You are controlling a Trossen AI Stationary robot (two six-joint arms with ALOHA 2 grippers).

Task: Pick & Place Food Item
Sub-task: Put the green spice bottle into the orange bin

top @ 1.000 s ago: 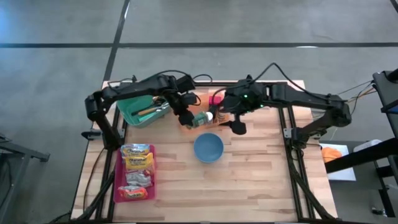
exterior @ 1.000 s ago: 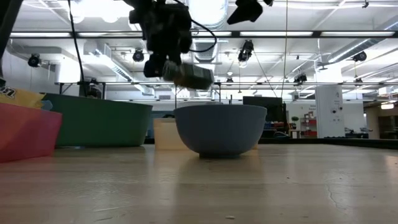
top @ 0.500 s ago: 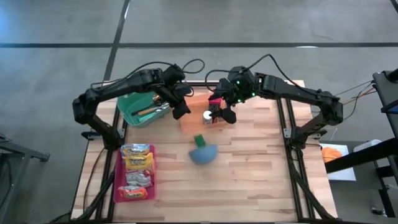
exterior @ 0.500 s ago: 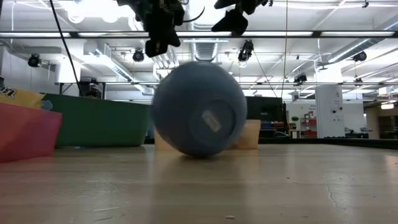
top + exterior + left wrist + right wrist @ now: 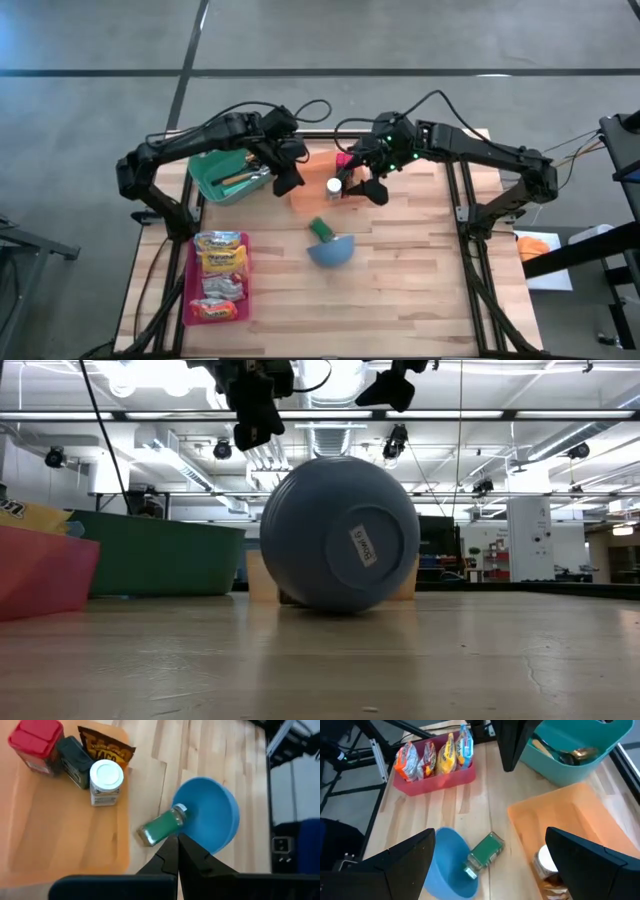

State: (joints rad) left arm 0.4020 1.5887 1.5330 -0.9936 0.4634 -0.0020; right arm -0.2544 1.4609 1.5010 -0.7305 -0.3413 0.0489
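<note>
The green spice jar (image 5: pixel 321 229) lies on its side on the surface (image 5: pixel 420 270), its capped end resting against the rim of the blue bowl (image 5: pixel 333 251), which is tipped up on its edge with its opening toward the jar; in the low view only the bowl's underside with its label shows. The jar is therefore beside and half against the bowl, not inside it, so the placement looks unfinished. Just beyond it sits the orange tray (image 5: pixel 60 840), holding a white-capped jar (image 5: pixel 105 782), a red-lidded container (image 5: pixel 36 745), a dark tin (image 5: pixel 75 755) and a brown packet (image 5: pixel 105 749). The left end effector (image 5: pixel 176 851) hovers above the jar with its fingers pressed together and nothing between them. The right end effector (image 5: pixel 362 187) hangs over the tray's far side, fingers spread wide and empty, apparently waiting. Farther out stand a green bin (image 5: pixel 225 175) of utensils and a red bin (image 5: pixel 219 277) of snack packets.
</note>
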